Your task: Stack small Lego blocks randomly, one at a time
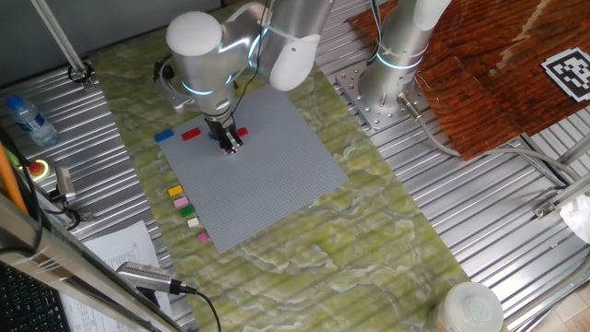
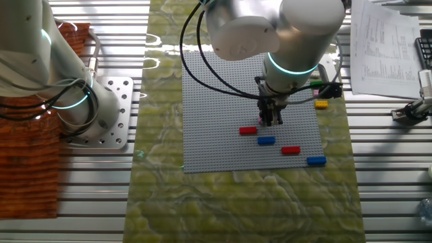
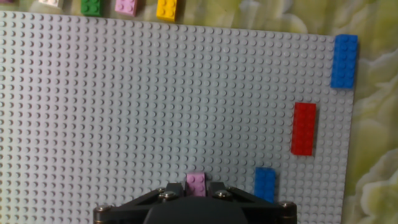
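Note:
My gripper is shut on a small pink brick, held between the two dark fingers low over the grey baseplate. In one fixed view the gripper is over the plate's far left part. In the other fixed view it stands just above a red brick and a blue brick. In the hand view a blue brick lies just right of the gripper, with a red brick and another blue one beyond. I cannot tell whether the pink brick touches the plate.
Cream, green, pink and yellow bricks lie in a row off the plate's edge on the green mat. A second arm's base stands beyond the plate. Papers and a microphone lie at the near left.

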`<move>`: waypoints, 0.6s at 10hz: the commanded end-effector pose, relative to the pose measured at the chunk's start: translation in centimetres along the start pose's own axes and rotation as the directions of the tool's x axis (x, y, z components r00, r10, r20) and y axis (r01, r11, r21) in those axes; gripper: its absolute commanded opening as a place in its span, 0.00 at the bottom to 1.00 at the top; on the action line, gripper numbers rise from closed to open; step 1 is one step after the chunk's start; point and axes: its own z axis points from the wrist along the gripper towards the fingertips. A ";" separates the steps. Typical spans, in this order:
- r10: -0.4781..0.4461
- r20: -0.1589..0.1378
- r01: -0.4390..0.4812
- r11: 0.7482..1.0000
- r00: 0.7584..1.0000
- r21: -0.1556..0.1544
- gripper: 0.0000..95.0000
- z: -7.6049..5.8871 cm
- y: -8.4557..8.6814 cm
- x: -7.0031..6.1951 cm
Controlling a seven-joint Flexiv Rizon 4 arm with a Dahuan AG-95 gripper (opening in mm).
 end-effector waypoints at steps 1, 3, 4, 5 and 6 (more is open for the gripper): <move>0.002 -0.001 -0.002 1.000 1.000 0.003 0.00 2.5 0.0 -0.1; 0.004 -0.001 -0.004 1.000 1.000 0.002 0.00 2.4 0.0 -0.1; 0.003 -0.002 -0.003 1.000 1.000 0.002 0.00 2.4 0.0 -0.1; 0.004 -0.001 -0.004 1.000 1.000 -0.002 0.20 2.3 0.0 -0.1; 0.006 -0.002 -0.006 1.000 1.000 -0.002 0.20 2.2 0.0 -0.1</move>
